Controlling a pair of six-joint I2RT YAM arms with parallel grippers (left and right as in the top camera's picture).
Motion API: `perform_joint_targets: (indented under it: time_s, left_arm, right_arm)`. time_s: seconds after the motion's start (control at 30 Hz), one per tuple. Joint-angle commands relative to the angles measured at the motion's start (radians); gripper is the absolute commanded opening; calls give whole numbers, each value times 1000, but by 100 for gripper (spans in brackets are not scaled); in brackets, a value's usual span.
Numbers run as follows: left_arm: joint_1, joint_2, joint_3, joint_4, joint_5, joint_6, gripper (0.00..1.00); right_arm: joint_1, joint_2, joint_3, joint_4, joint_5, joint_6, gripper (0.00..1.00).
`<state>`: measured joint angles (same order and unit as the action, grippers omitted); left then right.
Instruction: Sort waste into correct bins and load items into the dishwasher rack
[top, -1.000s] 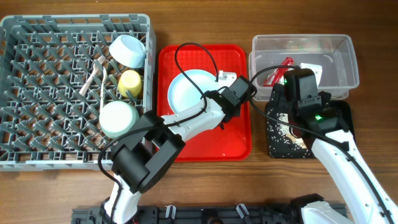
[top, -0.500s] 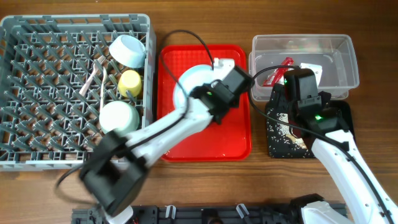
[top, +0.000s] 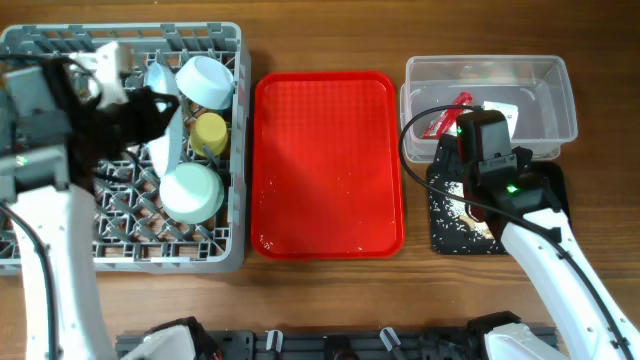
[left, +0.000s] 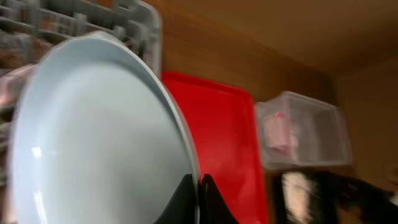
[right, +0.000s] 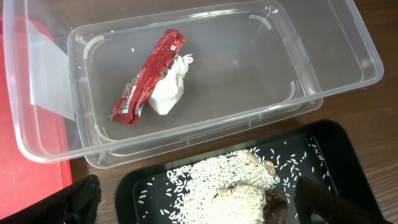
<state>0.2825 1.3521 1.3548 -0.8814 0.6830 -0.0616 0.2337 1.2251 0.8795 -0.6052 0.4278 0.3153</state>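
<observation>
My left gripper (top: 150, 105) is shut on the rim of the light blue plate (top: 162, 150) and holds it on edge over the grey dishwasher rack (top: 60, 230). In the left wrist view the plate (left: 93, 137) fills the left half of the frame, with the jaws (left: 199, 190) pinching its edge. The white bowl (top: 207, 80), yellow cup (top: 208, 130) and pale blue-green bowl (top: 190, 190) sit in the rack. The red wrapper (right: 146, 74) and white paper (right: 168, 93) lie in the clear tub (right: 348, 56). Rice scraps (right: 230, 186) lie in the black tray (right: 336, 143). My right gripper (right: 202, 205) is open above them.
The flat red serving tray (top: 330, 160) lies between the rack and the bins with nothing on it but a few specks. The clear tub (top: 490, 65) stands at the back right, with the black tray (top: 450, 235) in front of it. The fork and spoon are hidden.
My left arm has swung from the red tray to over the rack, carrying the plate and turning it on edge. The red tray is now bare. The right arm has not moved.
</observation>
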Motion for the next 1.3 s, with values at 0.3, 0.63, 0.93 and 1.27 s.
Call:
perform_joint_targets:
  time_s: [0.3,0.63,0.93,1.27]
  left_arm:
    - [238,498,-3,116,756,273,15]
    - [332,422,69,296,756,1,100]
    - [148,-4,70,92,155,-4,100]
    - [-219,-198,65,-214,-179,-3,100]
  right_arm:
    - [-1,2,9,2,16,0,100]
    - [-2,2,9,2,16,0,100]
    - [-2,2,9,2,16,0,100]
    - [-1,2,9,2,16,-1,100]
